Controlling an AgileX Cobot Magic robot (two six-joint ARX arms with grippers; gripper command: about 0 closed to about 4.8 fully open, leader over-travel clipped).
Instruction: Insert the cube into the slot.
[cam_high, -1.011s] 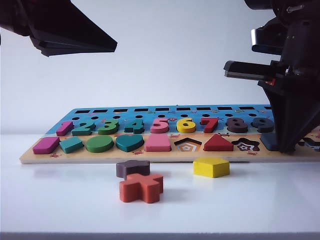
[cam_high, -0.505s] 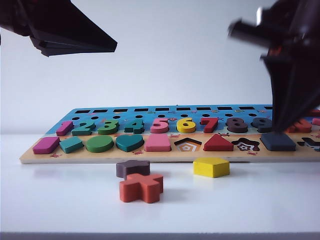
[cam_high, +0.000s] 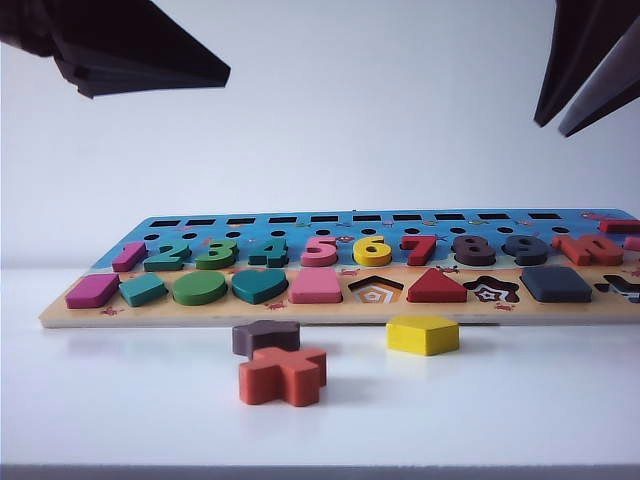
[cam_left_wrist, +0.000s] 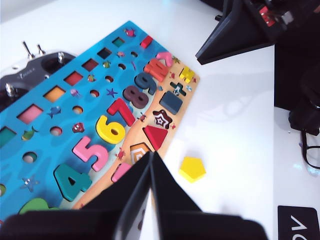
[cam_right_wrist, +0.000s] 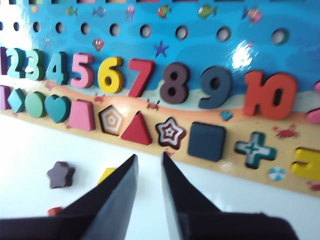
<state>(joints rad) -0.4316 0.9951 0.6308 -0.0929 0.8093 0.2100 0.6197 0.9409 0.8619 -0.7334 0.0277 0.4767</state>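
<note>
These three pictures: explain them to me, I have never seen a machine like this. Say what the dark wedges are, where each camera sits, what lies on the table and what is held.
The dark wedges are two-finger grippers on two robot arms. One camera faces the table; the other two ride on the wrists.

In the table view the left gripper hangs upper left, jaws shut and empty. The right gripper hangs upper right, jaws slightly parted, holding nothing.

On the white table lies a puzzle board with numbers and shapes. The dark cube already sits in its slot. In front of the board lie a yellow pentagon, a brown star and an orange-red cross.
</note>
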